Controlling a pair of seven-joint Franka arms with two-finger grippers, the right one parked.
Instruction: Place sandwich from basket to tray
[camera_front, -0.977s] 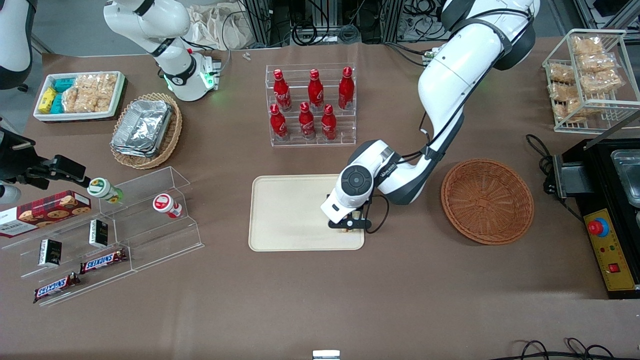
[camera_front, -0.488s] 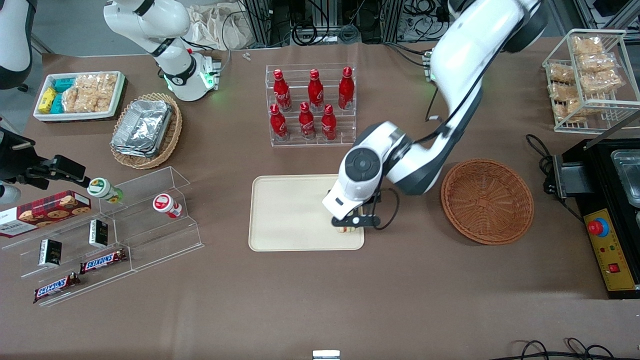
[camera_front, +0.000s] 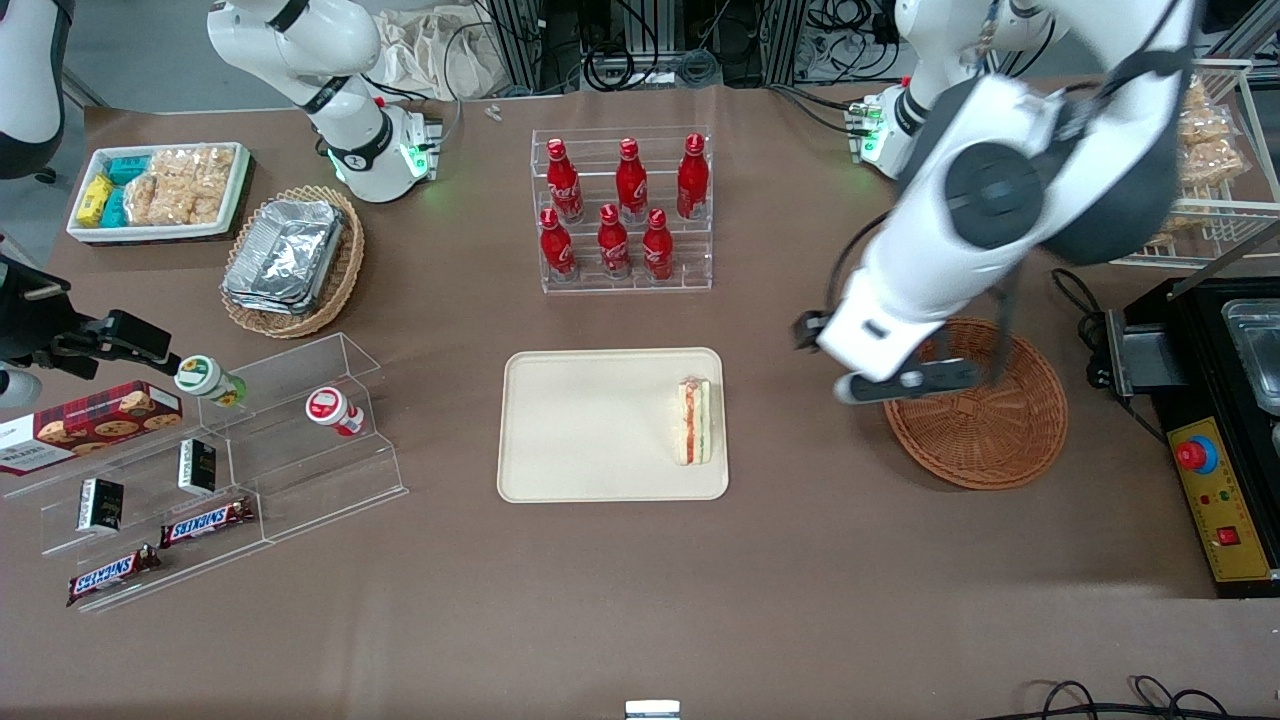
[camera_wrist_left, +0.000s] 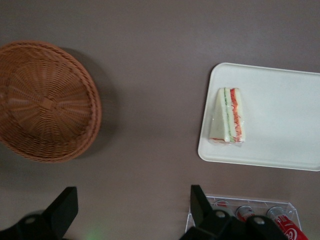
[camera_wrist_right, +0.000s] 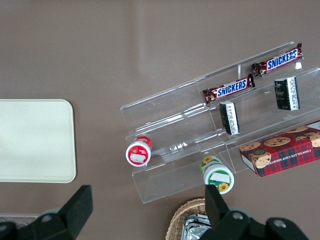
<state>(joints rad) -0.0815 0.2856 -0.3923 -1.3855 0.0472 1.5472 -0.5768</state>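
I count one triangular cream-bread sandwich (camera_front: 693, 421) on one flat beige tray (camera_front: 590, 425), one round reddish-brown wicker basket (camera_front: 990, 430) and one open gripper (camera_front: 905, 383) raised over the basket's rim. I also count six red cola bottles (camera_front: 620, 205), two Snickers bars (camera_front: 160, 545) and two small round-lidded cups (camera_front: 270, 395).

Sandwich (camera_front: 694, 421), a small triangular wedge of pale bread w/ red and yellow-green filling stripes facing up, is lying flat on the cream tray (camera_front: 590, 425), just inside the short rim at the working arm's end. The tray, rectangular w/ rounded corners and a low rim, is sitting flat on the brown table nearer the front camera than the rack of red bottles (camera_front: 622, 206). The reddish-brown wicker basket (camera_front: 985, 420) is sitting upright, round and shallow, near the tray toward the working arm's end, w/ the gripper (camera_front: 905, 383) hanging above its rim, fingers spread.
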